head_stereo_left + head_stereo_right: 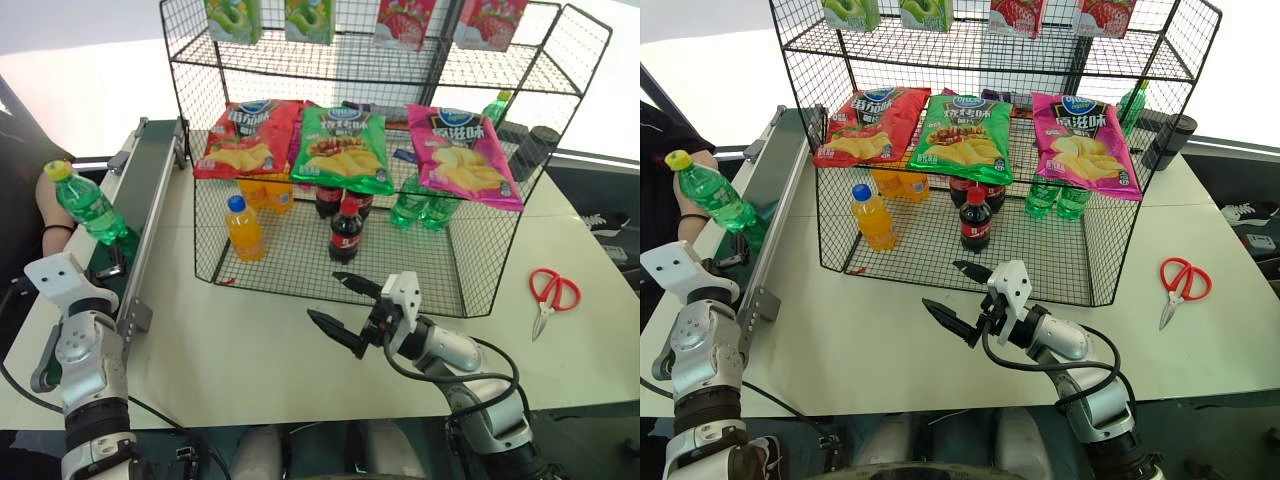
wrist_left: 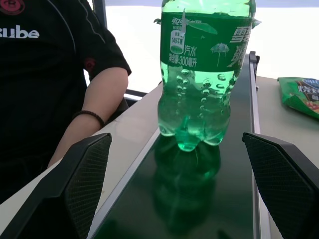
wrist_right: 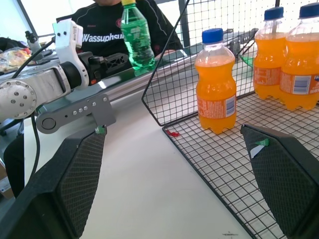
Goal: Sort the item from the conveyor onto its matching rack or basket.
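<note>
One green soda bottle (image 1: 88, 205) with a yellow cap stands upright on the dark green conveyor belt (image 1: 150, 190), which runs along the left edge of the white counter (image 1: 260, 350). In the left wrist view the bottle's base rests on the belt ahead of the left end effector (image 2: 184, 189), whose two black fingers (image 2: 82, 174) stand wide apart on either side without touching it. A person's forearm (image 2: 99, 104) with a dark wristband lies just beside the conveyor's outer rail.

Over the middle of the counter, the right end effector (image 1: 345, 308) hovers just in front of the black wire rack (image 1: 330, 160), fingers spread and holding nothing. In the rack's low bottom basket stand orange-drink bottles (image 1: 243, 228) with blue caps, cola bottles (image 1: 346, 232) with red caps, and green bottles (image 1: 422, 205) farther right. Three crisp bags, red (image 1: 248, 138), green (image 1: 345, 148) and pink (image 1: 462, 155), hang on the tier above. Red-handled scissors (image 1: 552, 296) lie on the counter well to the right of the rack.
</note>
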You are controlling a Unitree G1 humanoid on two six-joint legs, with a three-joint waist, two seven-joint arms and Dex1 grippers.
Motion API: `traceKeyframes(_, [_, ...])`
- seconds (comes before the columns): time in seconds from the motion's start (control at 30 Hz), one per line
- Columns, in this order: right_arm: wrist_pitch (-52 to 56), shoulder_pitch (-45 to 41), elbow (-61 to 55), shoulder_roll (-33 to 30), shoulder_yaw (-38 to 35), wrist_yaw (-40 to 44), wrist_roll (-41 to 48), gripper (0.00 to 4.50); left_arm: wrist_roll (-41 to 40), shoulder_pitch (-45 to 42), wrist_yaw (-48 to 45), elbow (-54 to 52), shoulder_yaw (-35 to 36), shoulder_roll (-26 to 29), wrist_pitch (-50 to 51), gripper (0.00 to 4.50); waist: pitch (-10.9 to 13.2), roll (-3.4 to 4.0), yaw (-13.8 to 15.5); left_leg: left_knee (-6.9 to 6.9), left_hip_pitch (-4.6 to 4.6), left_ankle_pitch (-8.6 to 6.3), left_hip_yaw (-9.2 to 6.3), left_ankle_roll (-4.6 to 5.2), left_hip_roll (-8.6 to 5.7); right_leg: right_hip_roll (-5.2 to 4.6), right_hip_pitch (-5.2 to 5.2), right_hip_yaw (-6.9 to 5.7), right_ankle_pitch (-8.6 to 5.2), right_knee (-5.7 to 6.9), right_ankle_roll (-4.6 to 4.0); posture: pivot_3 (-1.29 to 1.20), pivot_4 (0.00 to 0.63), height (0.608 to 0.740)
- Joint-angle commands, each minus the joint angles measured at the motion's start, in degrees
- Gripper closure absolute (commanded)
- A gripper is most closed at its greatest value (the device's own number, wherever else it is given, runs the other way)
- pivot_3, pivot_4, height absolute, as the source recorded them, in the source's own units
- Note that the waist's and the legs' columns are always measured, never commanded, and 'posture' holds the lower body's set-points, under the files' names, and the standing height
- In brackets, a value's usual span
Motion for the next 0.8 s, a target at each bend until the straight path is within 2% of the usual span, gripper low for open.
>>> traceKeyframes(0.03, [-0.1, -0.7, -3.1, 0.2, -0.2, 0.0, 1.0, 0.02, 0.4, -0.9, 0.3, -0.1, 0.3, 0.4, -1.8, 0.0, 0.0, 0.0, 0.0, 0.0, 0.0, 0.0, 0.0, 0.0, 0.0, 0.0, 0.0, 0.0, 0.0, 0.0, 0.0, 0.0, 0.15, 0.74])
traceKeyframes(0.3, [1.0, -0.6, -4.0, 0.5, -0.2, -0.6, 1.3, 0.02, 0.3, -0.5, 0.7, -0.6, 0.4, 0.5, -2.2, 0.0, 0.0, 0.0, 0.0, 0.0, -0.01, 0.0, 0.0, 0.0, -0.01, -0.01, -0.01, 0.0, 0.0, 0.0, 0.0, 0.0, 0.15, 0.74])
traceKeyframes(0.37, [1.3, -0.8, -4.1, 0.6, -0.2, -0.7, 1.4, 0.0, 0.1, -0.6, 0.5, -0.6, 0.5, 0.5, -2.2, 0.53, 0.0, 0.0, 0.0, 0.0, -0.01, 0.0, 0.0, 0.0, 0.0, -0.01, -0.01, 0.0, 0.0, -0.01, 0.0, 0.0, 0.15, 0.74])
traceKeyframes(0.47, [1.9, -1.2, -4.3, 0.6, -0.3, -0.8, 1.7, 0.0, 0.0, -0.6, 0.4, -0.9, 0.5, 0.6, -2.1, 1.8, 0.0, 0.0, 0.2, 0.0, -0.02, 0.0, 0.0, 0.0, -0.02, -0.03, 0.0, -0.02, 0.0, 0.0, 0.0, 0.0, 0.15, 0.74])
traceKeyframes(0.67, [2.6, -1.4, -4.7, 0.5, -0.6, -0.9, 2.1, 0.0, -0.6, -0.2, -1.2, -3.6, 0.8, 2.1, -2.0, 1.85, 0.0, -0.02, 0.1, 0.0, -0.02, 0.0, -0.01, 0.0, -0.04, -0.07, -0.01, -0.02, -0.01, 0.0, -0.02, 0.0, 0.15, 0.74])
traceKeyframes(0.8, [2.3, -1.9, -4.7, -0.3, -1.6, -1.2, 1.5, 0.0, -3.0, -0.1, -7.8, -9.1, 0.1, 5.3, -1.4, 1.85, 0.0, -0.33, 0.0, 0.01, -0.28, 0.01, -0.02, -0.01, -0.04, -0.06, -0.22, -0.03, -0.01, 0.0, -0.01, 0.0, 0.15, 0.74])
